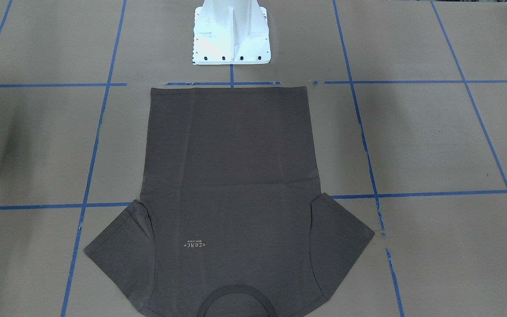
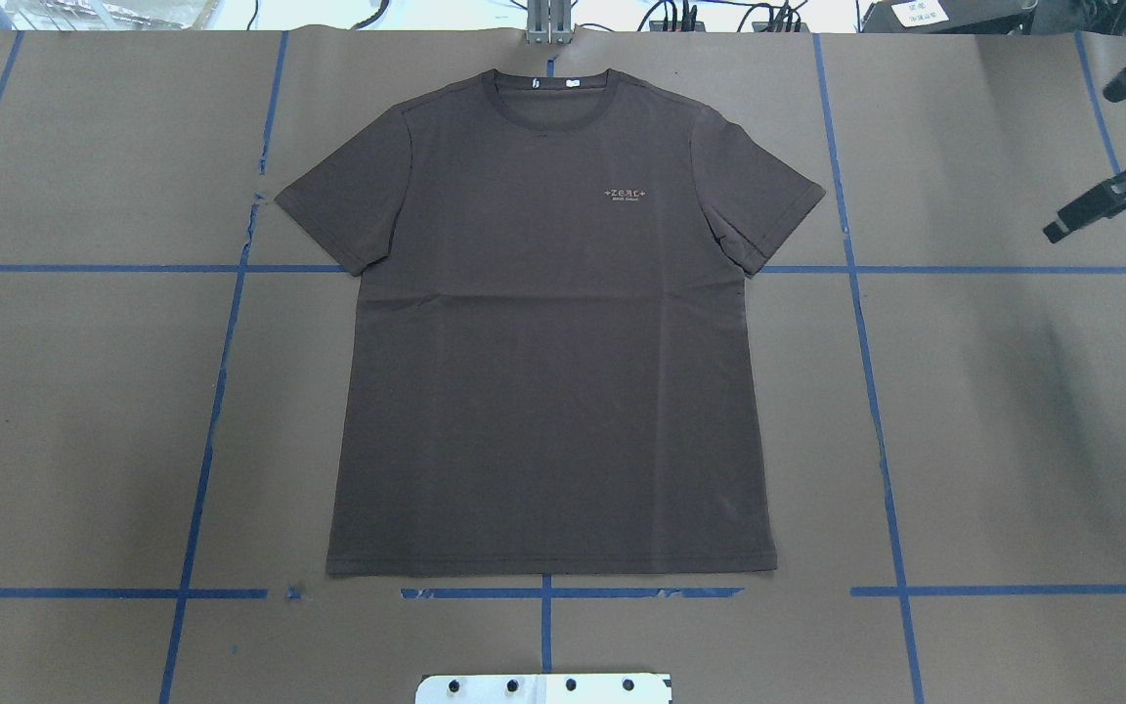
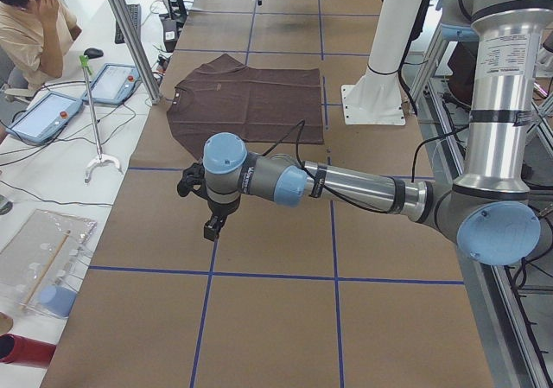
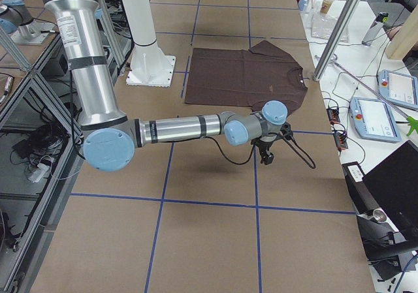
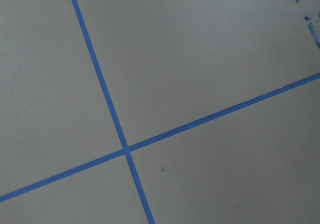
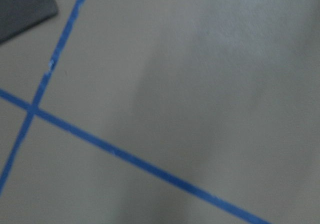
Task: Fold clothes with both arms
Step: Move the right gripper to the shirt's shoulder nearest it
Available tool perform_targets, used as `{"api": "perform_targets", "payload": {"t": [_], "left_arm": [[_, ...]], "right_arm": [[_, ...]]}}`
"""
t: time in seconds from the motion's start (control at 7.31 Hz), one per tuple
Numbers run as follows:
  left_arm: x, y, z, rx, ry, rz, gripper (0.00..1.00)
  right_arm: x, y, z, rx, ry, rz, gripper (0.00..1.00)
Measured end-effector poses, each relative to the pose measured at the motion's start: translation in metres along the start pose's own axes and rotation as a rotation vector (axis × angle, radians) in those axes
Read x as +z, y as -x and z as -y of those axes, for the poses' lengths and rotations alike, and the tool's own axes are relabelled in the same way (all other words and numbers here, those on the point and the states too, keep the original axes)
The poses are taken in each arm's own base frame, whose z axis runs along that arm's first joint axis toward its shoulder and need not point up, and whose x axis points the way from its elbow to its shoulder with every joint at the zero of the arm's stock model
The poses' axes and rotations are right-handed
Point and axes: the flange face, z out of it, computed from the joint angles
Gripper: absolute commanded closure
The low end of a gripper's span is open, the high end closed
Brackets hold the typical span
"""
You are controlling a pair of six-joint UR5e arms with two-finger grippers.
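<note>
The dark brown-grey T-shirt (image 2: 548, 372) lies flat and spread out in the middle of the table, collar (image 2: 551, 90) at the far edge, hem toward the robot base, pale logo (image 2: 625, 194) face up. It also shows in the front view (image 1: 229, 185). My left gripper (image 3: 212, 225) hangs above bare paper well off the shirt's left side; I cannot tell whether it is open. My right gripper (image 2: 1110, 191) hovers off the shirt's right side, also seen in the right side view (image 4: 264, 156); its jaws are unclear. The right wrist view shows only a shirt corner (image 6: 20, 4).
The white arm base (image 1: 230, 35) stands at the near edge behind the hem. Blue tape lines (image 2: 876, 411) grid the brown paper. A metal post (image 2: 548, 24) stands beyond the collar. Operators' tablets (image 3: 47, 116) and a seated person (image 3: 26, 16) are beyond the far edge.
</note>
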Motion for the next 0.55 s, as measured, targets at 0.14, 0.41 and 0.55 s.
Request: {"api": "perform_targets", "payload": {"t": [0.14,0.41,0.55], "left_arm": [[0.001,0.001,0.000,0.008,-0.006,0.000,0.00],[0.002,0.001,0.001,0.016,-0.014,0.000,0.00],[0.001,0.001,0.001,0.017,-0.015,0.000,0.00]], "right_arm": [[0.018,0.027,0.048,0.073,-0.026,0.010,0.10],[0.056,0.119,0.128,0.259,-0.089,-0.038,0.19],[0.071,0.161,0.150,0.369,-0.119,-0.049,0.19]]}}
